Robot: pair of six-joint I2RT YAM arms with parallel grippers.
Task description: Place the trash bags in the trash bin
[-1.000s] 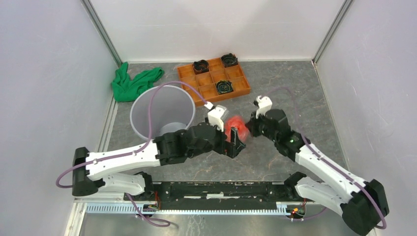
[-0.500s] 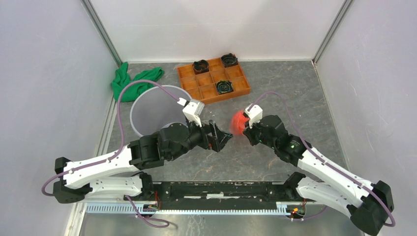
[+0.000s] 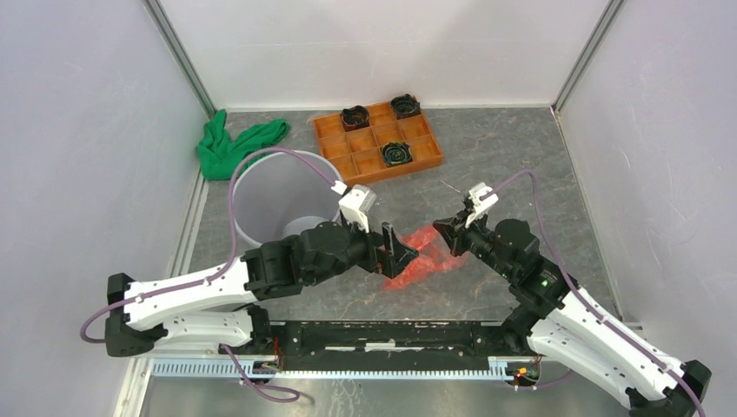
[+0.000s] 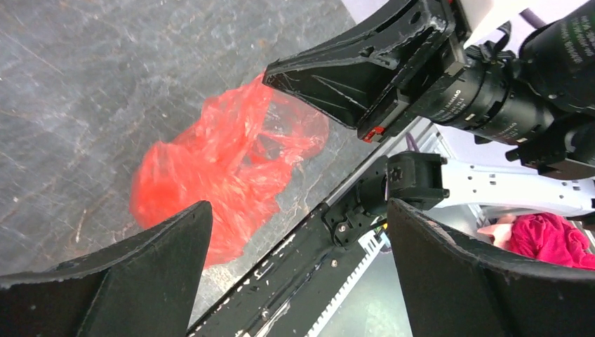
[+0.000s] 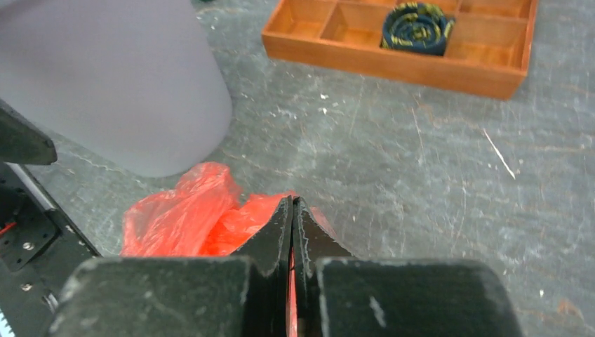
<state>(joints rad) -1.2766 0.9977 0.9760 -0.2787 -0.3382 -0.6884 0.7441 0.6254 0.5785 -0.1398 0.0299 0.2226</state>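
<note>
The red-orange trash bag (image 3: 421, 262) lies loosely spread on the grey table between the two grippers. My right gripper (image 3: 448, 231) is shut on its upper right edge; red film shows between the closed fingers in the right wrist view (image 5: 292, 205), with the rest of the bag (image 5: 179, 219) beyond them. My left gripper (image 3: 398, 252) is open and empty, just left of the bag. In the left wrist view the bag (image 4: 224, 163) lies ahead of the wide-open fingers (image 4: 119, 281). The light grey trash bin (image 3: 282, 195) stands upright to the left, also in the right wrist view (image 5: 119, 77).
An orange compartment tray (image 3: 415, 158) holding dark coiled items sits at the back centre, also in the right wrist view (image 5: 365, 53). A green cloth (image 3: 235, 143) lies at the back left beside the bin. Walls enclose the table on three sides.
The bag was a raised wad between both grippers. The left gripper stayed open and moved only a little. The right gripper rose a little, and the bag has dropped and spread out on the table.
</note>
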